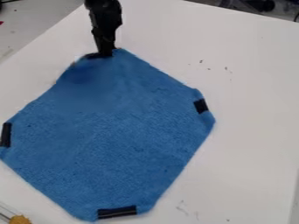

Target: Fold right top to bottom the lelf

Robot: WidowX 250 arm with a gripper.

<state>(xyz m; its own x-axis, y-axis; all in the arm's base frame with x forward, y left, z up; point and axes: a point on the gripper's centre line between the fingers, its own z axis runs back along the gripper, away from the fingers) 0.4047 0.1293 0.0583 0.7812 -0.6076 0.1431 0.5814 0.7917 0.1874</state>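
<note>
We see the black gripper (105, 54) pointing down at the upper corner of the blue cloth (125, 131), though we cannot tell whether it is closed or apart. The cloth lies spread flat near the left edge of our white bench (251, 131), black strips (117, 212) at its other three corners.

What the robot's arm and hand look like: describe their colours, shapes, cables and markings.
The visible part of the arm is black, bulky and uneven in outline at the top. It narrows downward into a slim hand, also black. I can't make out any cables or markings on either.
</note>
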